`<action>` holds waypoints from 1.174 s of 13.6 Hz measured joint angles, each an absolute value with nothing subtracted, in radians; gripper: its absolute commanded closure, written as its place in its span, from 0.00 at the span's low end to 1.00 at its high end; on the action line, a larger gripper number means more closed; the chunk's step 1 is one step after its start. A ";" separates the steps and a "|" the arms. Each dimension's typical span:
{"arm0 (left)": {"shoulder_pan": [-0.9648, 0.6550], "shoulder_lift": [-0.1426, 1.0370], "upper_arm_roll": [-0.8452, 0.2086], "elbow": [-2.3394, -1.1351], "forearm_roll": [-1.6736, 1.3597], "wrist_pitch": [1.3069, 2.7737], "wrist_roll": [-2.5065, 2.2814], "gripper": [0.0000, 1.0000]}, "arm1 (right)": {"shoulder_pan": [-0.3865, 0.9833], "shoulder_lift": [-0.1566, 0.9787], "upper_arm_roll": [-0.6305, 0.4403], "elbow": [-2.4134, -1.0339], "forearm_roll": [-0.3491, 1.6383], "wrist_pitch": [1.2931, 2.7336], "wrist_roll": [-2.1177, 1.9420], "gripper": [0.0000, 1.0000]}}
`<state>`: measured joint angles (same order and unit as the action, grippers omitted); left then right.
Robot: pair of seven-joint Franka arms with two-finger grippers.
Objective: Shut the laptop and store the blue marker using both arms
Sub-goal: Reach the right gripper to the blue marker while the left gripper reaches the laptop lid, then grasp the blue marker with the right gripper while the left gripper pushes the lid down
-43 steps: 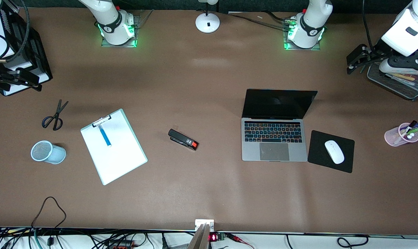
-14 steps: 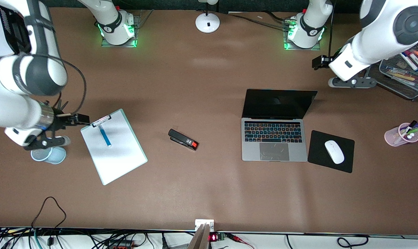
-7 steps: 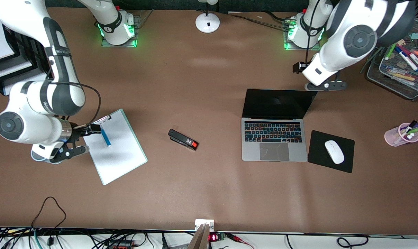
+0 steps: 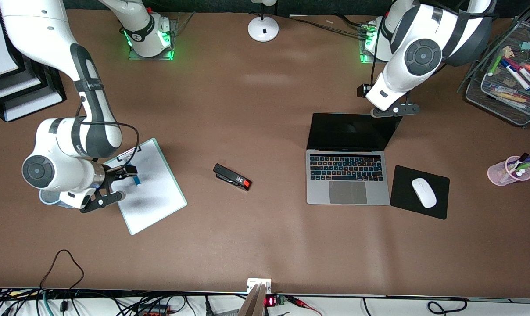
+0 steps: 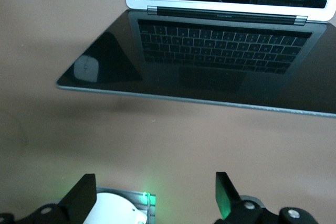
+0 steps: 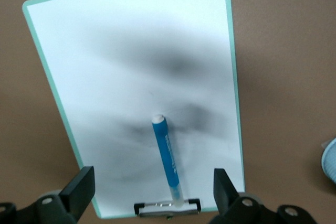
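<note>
The front view is looking steeply down from high across the table (image 4: 265, 245), facing the arm bases at twelve o'clock and taking in the whole tabletop. The left wrist view is looking down from close range onto the open laptop (image 5: 210, 51), its keyboard toward twelve o'clock; the front view is sharing it (image 4: 350, 160). The right wrist view is looking down, close over the clipboard (image 6: 105, 77) and blue marker (image 6: 167, 161), which the front view is also showing at nine o'clock.

Both arms (image 4: 72, 131) extended low, fingers (image 5: 84, 203) spread apart.
</note>
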<state>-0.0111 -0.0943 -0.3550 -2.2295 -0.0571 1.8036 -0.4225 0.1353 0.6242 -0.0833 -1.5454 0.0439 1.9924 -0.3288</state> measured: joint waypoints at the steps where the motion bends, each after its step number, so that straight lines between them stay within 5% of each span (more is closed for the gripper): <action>1: -0.011 -0.093 -0.355 -2.241 -0.058 1.823 -0.423 0.00 | 0.135 0.631 -0.083 -1.545 0.044 2.002 -0.329 0.00; 9: -0.011 -0.037 -0.356 -2.259 -0.059 1.936 -0.423 0.00 | 0.136 0.703 -0.083 -1.546 0.044 2.096 -0.381 0.04; 12: -0.011 -0.008 -0.356 -2.259 -0.059 1.980 -0.423 0.00 | 0.137 0.722 -0.080 -1.546 0.044 2.105 -0.387 0.17; 16: -0.007 0.001 -0.355 -2.239 -0.059 1.995 -0.423 0.00 | 0.147 0.728 -0.078 -1.563 0.044 2.127 -0.390 0.22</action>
